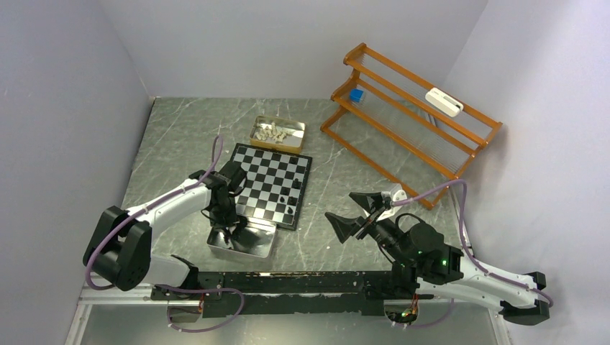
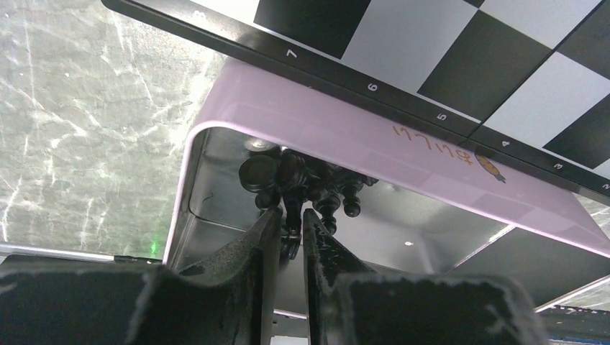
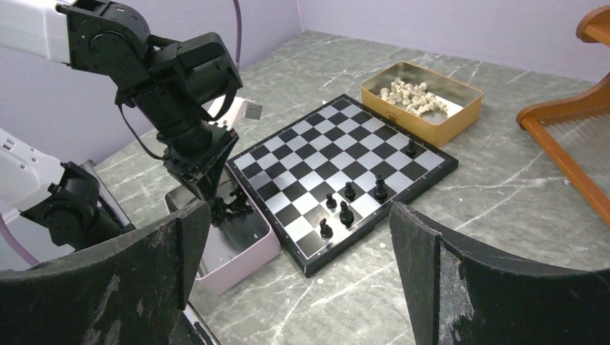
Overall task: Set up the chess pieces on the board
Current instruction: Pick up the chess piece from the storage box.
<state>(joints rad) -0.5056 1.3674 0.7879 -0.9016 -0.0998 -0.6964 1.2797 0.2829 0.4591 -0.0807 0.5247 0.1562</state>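
Observation:
My left gripper (image 1: 229, 231) reaches down into a pink-walled metal tray (image 2: 345, 136) and is slightly open around a black chess piece (image 2: 292, 241). A cluster of other black pieces (image 2: 316, 187) lies just beyond its fingertips. In the right wrist view the same gripper (image 3: 216, 208) stands over the tray (image 3: 237, 251). The board (image 1: 259, 169) lies past the tray with several black pieces (image 3: 346, 213) standing near its right edge. My right gripper (image 1: 352, 212) hovers open and empty to the right of the board.
A gold tin (image 1: 295, 136) behind the board holds the cream-white pieces (image 3: 413, 93). An orange wooden rack (image 1: 410, 108) at the back right carries a blue block (image 1: 356, 94) and a white object (image 1: 443, 101). Walls close in on the left, right and back.

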